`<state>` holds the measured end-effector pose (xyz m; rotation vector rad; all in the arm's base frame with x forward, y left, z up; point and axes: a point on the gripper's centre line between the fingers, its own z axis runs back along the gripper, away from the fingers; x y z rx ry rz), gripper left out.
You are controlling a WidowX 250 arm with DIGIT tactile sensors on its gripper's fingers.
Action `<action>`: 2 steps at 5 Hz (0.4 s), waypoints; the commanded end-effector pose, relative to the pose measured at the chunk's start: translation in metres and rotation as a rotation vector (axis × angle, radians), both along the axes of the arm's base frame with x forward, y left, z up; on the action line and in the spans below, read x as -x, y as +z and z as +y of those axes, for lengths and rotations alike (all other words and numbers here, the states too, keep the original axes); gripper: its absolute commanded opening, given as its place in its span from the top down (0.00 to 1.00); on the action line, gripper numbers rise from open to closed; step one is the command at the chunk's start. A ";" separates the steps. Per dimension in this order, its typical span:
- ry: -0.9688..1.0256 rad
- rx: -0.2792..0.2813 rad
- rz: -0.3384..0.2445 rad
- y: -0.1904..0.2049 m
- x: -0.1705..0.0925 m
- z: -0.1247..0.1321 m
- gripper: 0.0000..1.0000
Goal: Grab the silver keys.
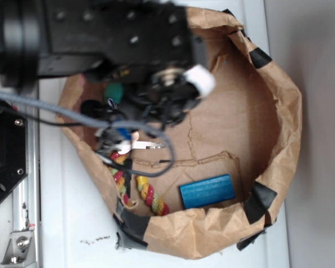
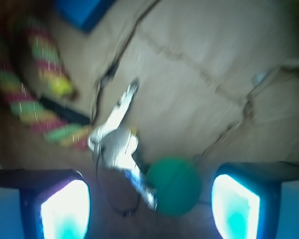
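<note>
One bunch of silver keys [image 2: 117,142] lay slantwise, its long key pointing toward the blue block [image 2: 82,11]. Green ball [image 2: 174,185] touched them, rope toy [image 2: 40,94] beside; the pincer [image 2: 149,206] hung spread, empty.

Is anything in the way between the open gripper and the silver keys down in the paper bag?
Partly. In the wrist view a green ball touches the shiny silver keys between the gripper fingers, so closing might catch the ball too.

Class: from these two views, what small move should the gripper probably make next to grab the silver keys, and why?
Probably descend, shifting slightly towards the silver keys. In the wrist view the gripper is open, holds nothing, and the keys lie between its fingers beside the green ball.
</note>
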<state>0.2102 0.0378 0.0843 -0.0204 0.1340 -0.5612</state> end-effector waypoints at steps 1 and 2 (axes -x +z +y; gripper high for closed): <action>-0.009 -0.065 -0.032 -0.008 -0.008 0.001 0.00; -0.044 -0.067 0.075 -0.011 -0.013 0.000 0.00</action>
